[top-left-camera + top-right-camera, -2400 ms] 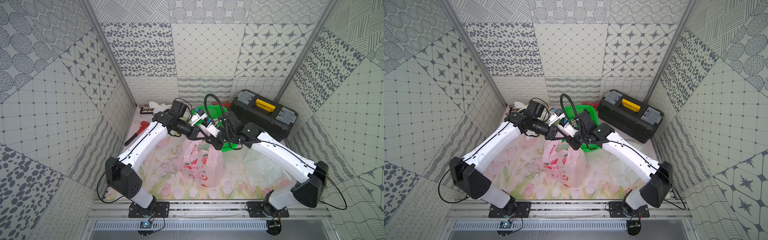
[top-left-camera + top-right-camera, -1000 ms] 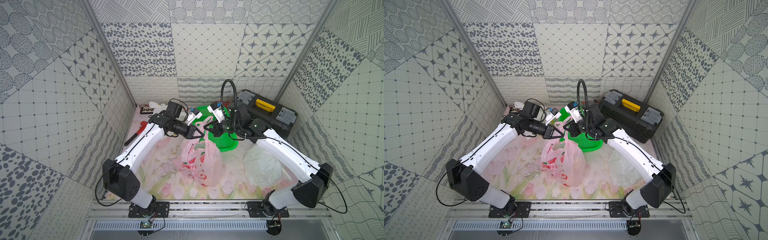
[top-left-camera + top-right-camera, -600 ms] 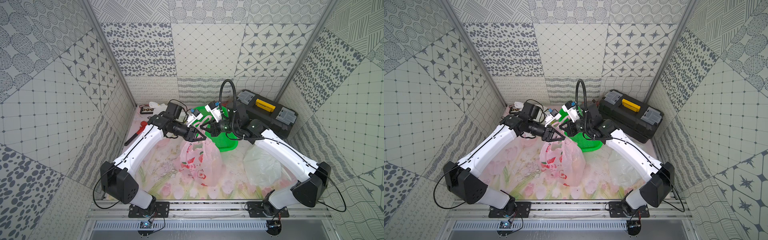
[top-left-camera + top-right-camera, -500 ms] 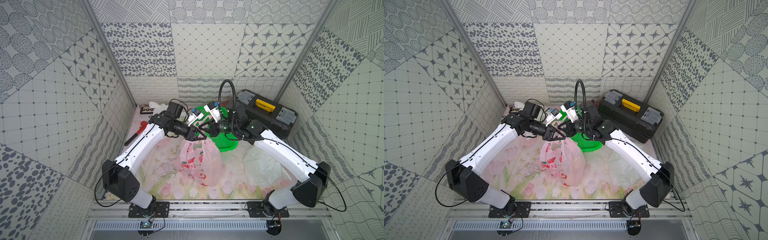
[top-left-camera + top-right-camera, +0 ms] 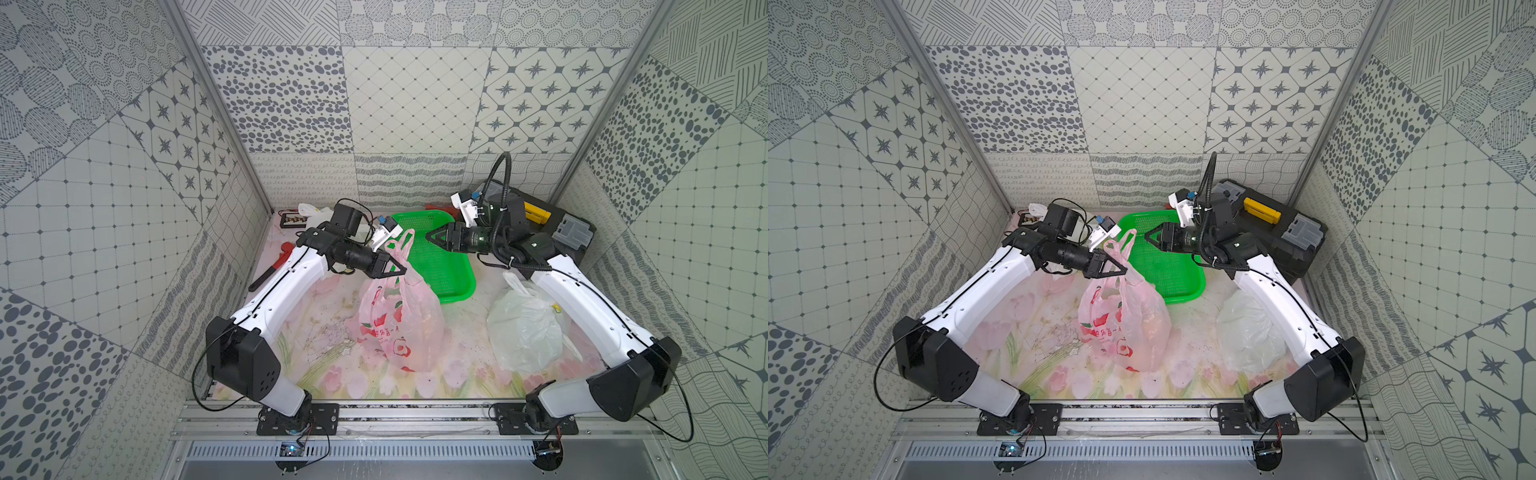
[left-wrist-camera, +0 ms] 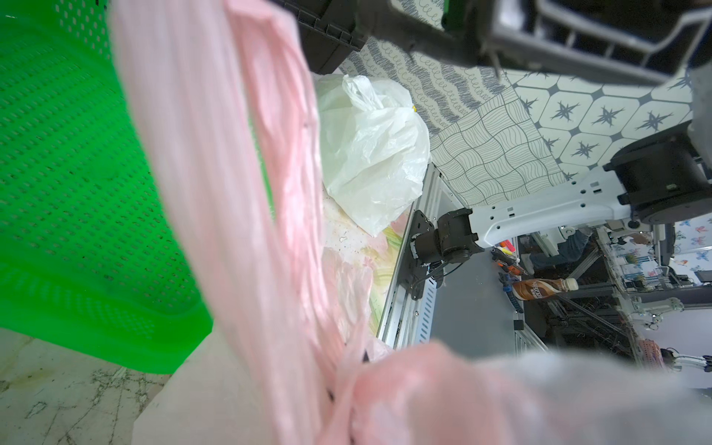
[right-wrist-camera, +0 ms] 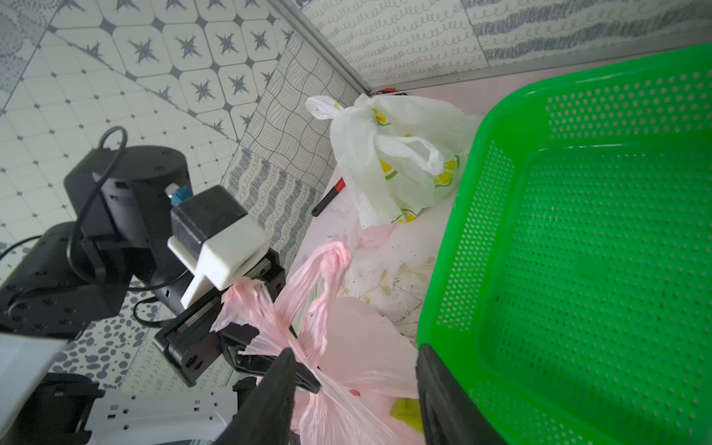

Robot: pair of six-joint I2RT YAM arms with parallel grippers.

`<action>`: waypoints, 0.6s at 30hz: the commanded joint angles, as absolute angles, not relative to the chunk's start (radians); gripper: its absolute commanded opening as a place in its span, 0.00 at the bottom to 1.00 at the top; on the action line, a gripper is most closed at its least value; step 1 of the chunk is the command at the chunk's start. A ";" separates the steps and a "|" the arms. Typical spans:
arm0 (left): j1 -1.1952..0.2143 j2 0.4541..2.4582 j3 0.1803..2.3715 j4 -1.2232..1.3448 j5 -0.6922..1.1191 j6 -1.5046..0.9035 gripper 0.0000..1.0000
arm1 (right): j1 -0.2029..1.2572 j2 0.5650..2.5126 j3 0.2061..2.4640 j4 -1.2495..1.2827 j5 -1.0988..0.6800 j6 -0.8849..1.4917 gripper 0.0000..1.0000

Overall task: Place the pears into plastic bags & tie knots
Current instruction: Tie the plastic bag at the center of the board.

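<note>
The pink strawberry-print plastic bag [image 5: 399, 320] [image 5: 1125, 324] stands on the mat's middle. My left gripper [image 5: 397, 271] [image 5: 1119, 270] is shut on its twisted handles [image 7: 285, 327], and one handle loop [image 5: 402, 245] sticks up free. That pink handle [image 6: 239, 192] fills the left wrist view and hides the jaws. A yellow-green pear [image 7: 404, 412] shows through the bag's film. My right gripper [image 5: 430, 237] [image 5: 1148, 240] [image 7: 354, 385] hangs open over the basket, a short way from the handles, holding nothing. A white bag [image 5: 523, 328] [image 6: 370, 154] lies at the right.
A green perforated basket [image 5: 451, 274] [image 7: 578, 269] sits behind the pink bag. A black toolbox [image 5: 561, 228] is at the back right. A knotted lemon-print bag [image 7: 400, 162] [image 5: 309, 211] lies in the back left corner. A red-handled wrench [image 5: 274, 266] lies by the left wall.
My right gripper has let go of the pink handle, opened and drawn back to the right over the basket. My left gripper keeps its hold; the freed loop stands up.
</note>
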State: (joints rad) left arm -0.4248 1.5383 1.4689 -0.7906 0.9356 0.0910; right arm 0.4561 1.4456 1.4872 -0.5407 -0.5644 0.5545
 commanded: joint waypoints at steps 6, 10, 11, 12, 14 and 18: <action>-0.443 1.523 1.467 -0.753 0.931 0.129 0.00 | 0.491 1.576 1.615 -0.505 -0.651 0.731 0.56; -0.450 1.521 1.467 -0.771 0.932 0.147 0.00 | 0.508 1.646 1.688 -0.499 -0.686 0.752 0.53; -0.450 1.521 1.468 -0.773 0.928 0.150 0.00 | 0.510 1.657 1.699 -0.497 -0.694 0.758 0.49; -0.449 1.522 1.468 -0.777 0.916 0.150 0.00 | 0.512 1.669 1.715 -0.501 -0.695 0.755 0.41; -0.448 1.523 1.474 -0.790 0.898 0.153 0.00 | 0.515 1.684 1.741 -0.533 -0.678 0.735 0.21; -0.414 1.522 1.477 -0.804 0.837 0.114 0.00 | 0.507 1.631 1.723 -0.584 -0.605 0.659 0.00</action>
State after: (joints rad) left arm -0.4397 1.5318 1.4677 -0.7792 0.9016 0.1135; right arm 0.5091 1.6814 1.7081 -0.5652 -0.6476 0.7086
